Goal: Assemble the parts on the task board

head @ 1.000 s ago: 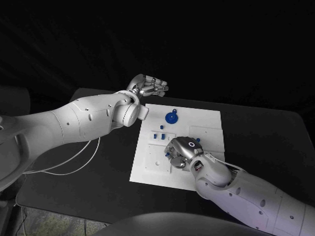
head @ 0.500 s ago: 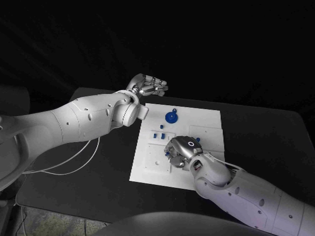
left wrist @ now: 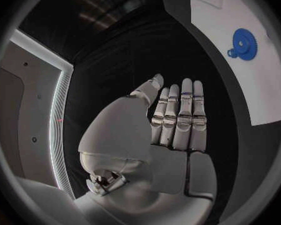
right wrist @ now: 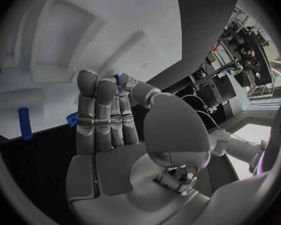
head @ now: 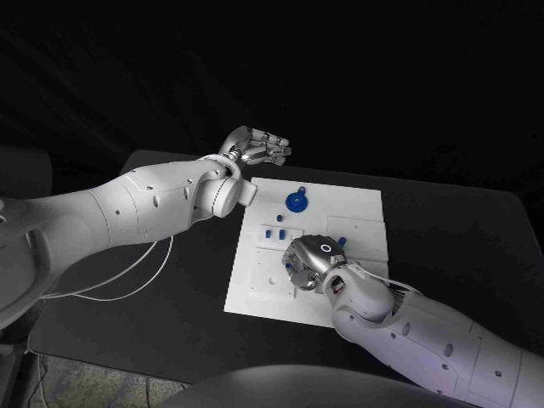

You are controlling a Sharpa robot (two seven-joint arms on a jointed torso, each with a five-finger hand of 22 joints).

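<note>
- The task board (head: pixel 346 223) is the white plate sitting mid-surface, and it's got raised and sunken shapes moulded into it, presumably the seats the parts go into.
- Parts: a round blue gear (head: pixel 297 203) lies flat near the board's far end, with a smaller blue bit touching its far edge. A couple of short blue pegs (head: pixel 274 234) stand near the middle of the board, toward its left edge. Some more blue bits peek out right under the right hand.
- The right hand (head: pixel 311 257) is down over the near-middle of the board. In the right wrist view the fingers (right wrist: pixel 103 112) lie straight, side by side, with a thin blue piece (right wrist: pixel 117 80) showing between them and the thumb. It looks pinched there, but honestly I can't tell for sure.
- My guess: it's working a small part into a slot, which is why the hand sits so low and close to the plate.
- The left hand (head: pixel 257 148) hangs off the far left corner of the board, above the black surface (head: pixel 468 238). Its fingers (left wrist: pixel 184 115) are straight and close together, holding nothing. Looks parked out of the way so the right arm has room.
- What's in the way: the right hand itself hides the spot it's working on from the head view, and the standing pegs are just beside it, so a sloppy move could knock them.
- A thin white cable (head: pixel 125 285) loops by the left arm, well apart from the board.
</note>
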